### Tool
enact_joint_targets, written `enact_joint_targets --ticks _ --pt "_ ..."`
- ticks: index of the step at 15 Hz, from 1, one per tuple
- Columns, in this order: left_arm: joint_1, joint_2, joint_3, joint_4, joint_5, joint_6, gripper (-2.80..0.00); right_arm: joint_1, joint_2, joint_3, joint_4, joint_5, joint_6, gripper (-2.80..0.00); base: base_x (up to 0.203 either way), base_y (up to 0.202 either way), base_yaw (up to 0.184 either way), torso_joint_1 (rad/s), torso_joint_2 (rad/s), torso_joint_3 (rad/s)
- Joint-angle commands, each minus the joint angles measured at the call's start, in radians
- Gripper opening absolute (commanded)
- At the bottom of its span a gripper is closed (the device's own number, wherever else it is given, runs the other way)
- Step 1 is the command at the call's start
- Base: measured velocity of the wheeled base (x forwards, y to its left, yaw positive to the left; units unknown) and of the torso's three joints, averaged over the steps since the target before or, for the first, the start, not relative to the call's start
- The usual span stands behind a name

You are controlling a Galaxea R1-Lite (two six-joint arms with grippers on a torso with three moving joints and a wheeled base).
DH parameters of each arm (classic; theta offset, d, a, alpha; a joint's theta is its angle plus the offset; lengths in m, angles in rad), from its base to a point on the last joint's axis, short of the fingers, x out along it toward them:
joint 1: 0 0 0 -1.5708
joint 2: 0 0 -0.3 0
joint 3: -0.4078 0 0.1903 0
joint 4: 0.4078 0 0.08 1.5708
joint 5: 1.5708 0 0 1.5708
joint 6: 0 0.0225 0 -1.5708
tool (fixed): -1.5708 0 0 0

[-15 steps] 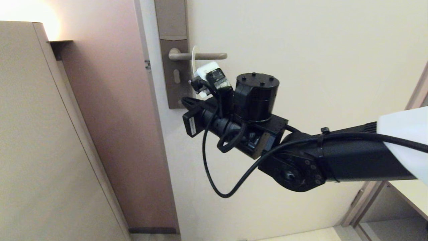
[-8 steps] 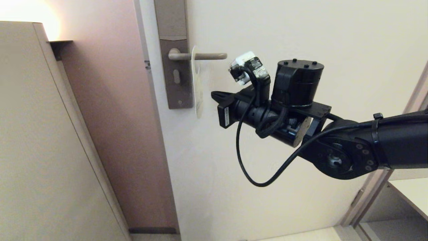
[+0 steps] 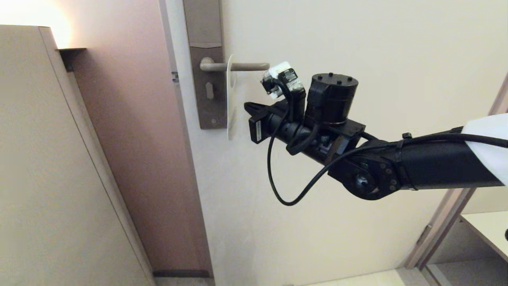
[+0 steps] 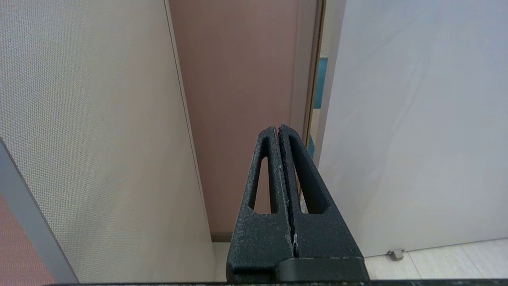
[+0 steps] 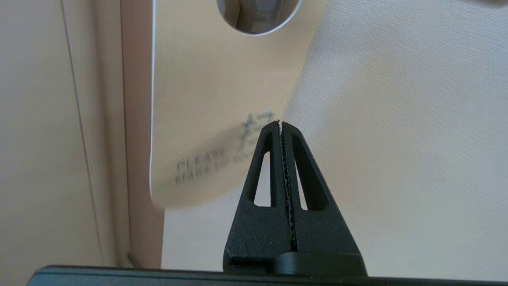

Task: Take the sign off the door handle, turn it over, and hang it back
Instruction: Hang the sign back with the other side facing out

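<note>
Setting: pale door (image 3: 357,47) beside a pinkish wall (image 3: 131,139) and a beige cabinet (image 3: 47,167).
Right arm: reaches level toward the lever; right gripper (image 3: 251,108) pressed together on nothing, tips just beside the sign's lower part.
Left gripper (image 4: 281,131): parked low, fingers pressed together, empty.
Handle (image 3: 238,66): slim metal lever on a tall plate.
Sign (image 3: 229,99): hangs by its hole on the lever, edge-on to the head camera, white face toward the gripper.
Handling: probably light, thin, swings easily; pinch the lower edge, away from the hole.

sign (image 3: 229,99) on door handle (image 3: 238,66) | right gripper (image 3: 247,106) just right of sign, below handle
</note>
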Motion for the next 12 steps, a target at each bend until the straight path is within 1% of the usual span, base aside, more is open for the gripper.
enact_joint_targets --ticks 1,4,9,12 --pt "0.000 0.000 0.000 0.000 0.001 0.000 -2.80 0.002 0.062 -0.039 -0.011 0.001 0.000 -2.80 0.000 0.000 0.000 0.000 0.00 0.000" --pt "0.000 0.001 0.000 0.000 0.001 0.000 -2.80 0.017 0.098 -0.085 -0.019 0.000 0.003 -2.80 0.000 0.000 0.000 0.000 0.00 0.000" --pt "0.000 0.001 0.000 0.000 0.001 0.000 -2.80 0.053 0.100 -0.087 -0.016 0.000 0.002 -2.80 0.000 0.000 0.000 0.000 0.00 0.000" --pt "0.000 0.000 0.000 0.000 0.001 0.000 -2.80 0.058 0.097 -0.085 -0.014 -0.005 -0.008 -2.80 0.000 0.000 0.000 0.000 0.00 0.000"
